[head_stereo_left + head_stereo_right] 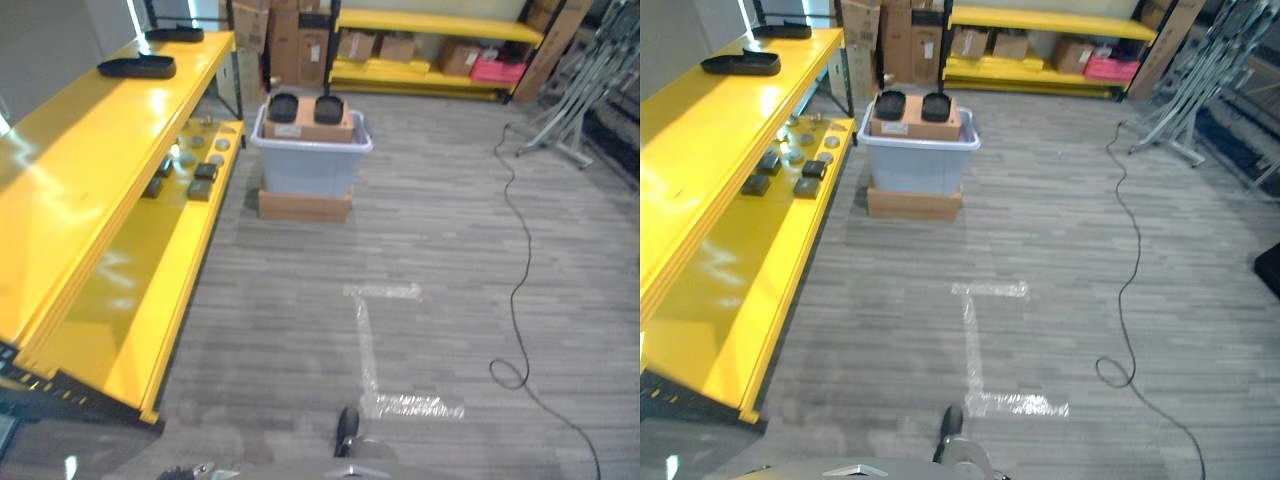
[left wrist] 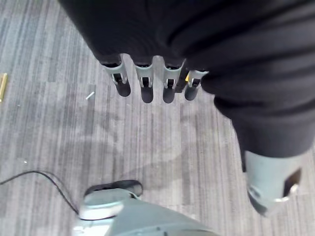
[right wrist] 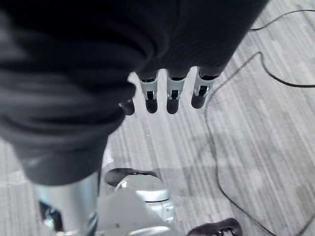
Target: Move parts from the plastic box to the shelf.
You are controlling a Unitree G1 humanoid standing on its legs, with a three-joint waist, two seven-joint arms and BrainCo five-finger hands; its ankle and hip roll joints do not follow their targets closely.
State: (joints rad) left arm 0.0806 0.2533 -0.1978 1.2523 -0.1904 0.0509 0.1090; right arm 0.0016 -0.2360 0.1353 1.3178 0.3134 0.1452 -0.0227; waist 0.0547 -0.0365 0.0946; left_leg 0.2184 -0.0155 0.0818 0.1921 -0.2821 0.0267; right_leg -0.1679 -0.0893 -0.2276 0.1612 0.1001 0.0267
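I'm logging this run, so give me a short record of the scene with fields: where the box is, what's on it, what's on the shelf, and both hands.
plastic box: on the floor beside the yellow shelf, resting on a flat cardboard piece
on box: carton with two black parts
shelf top: two black trays
lower shelf level: small dark parts
left hand: fingers straight, empty, above floor
right hand: fingers straight, empty, above floor

You had the yellow shelf [image 1: 95,160] running along the left. Its top level carried two black trays [image 1: 137,67], well apart. The lower level held a cluster of small dark and round parts [image 1: 190,165] near the far end. On the grey plank floor [image 1: 420,230], a flat cardboard box [image 1: 304,206] sat beside the shelf's far end, and white tape strips [image 1: 372,345] lay nearer.
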